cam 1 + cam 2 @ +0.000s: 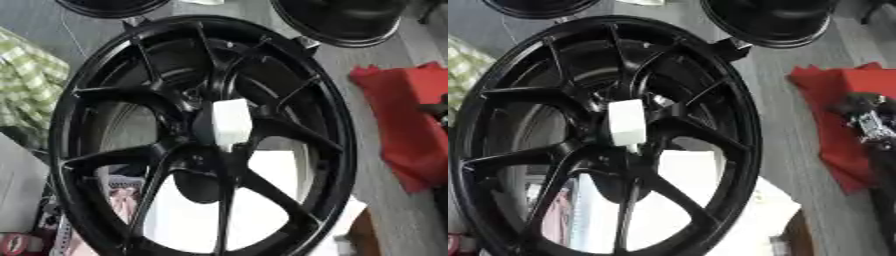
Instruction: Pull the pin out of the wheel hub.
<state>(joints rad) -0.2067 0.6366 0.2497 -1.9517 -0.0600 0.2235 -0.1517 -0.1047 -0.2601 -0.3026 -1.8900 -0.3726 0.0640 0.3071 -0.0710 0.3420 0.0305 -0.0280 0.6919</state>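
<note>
Centrally, a black multi-spoke wheel hub [203,137] fills most of both views, lying roughly flat, face up, its rim running from the top edge down past the bottom edge. At the meeting point of the spokes sits the pin [232,123], a white block-shaped piece that stands out from the hub's centre and points toward the camera; its lower end narrows against the dark spokes below. Through the gaps between the lower spokes, pale white surfaces and some pinkish material show behind the wheel.

Beyond the top of the hub are parts of two more black round wheels [773,21], cut off by the upper edge. A red cloth [409,120] lies on the grey floor [794,135] to the right, well apart from the hub. On that cloth, at the right edge of the right eye view, a dark mechanical shape with silver parts [866,120] shows; whether it is the robot's right hand, and how its fingers stand, cannot be told. A green checked fabric [26,90] lies at the left edge.
</note>
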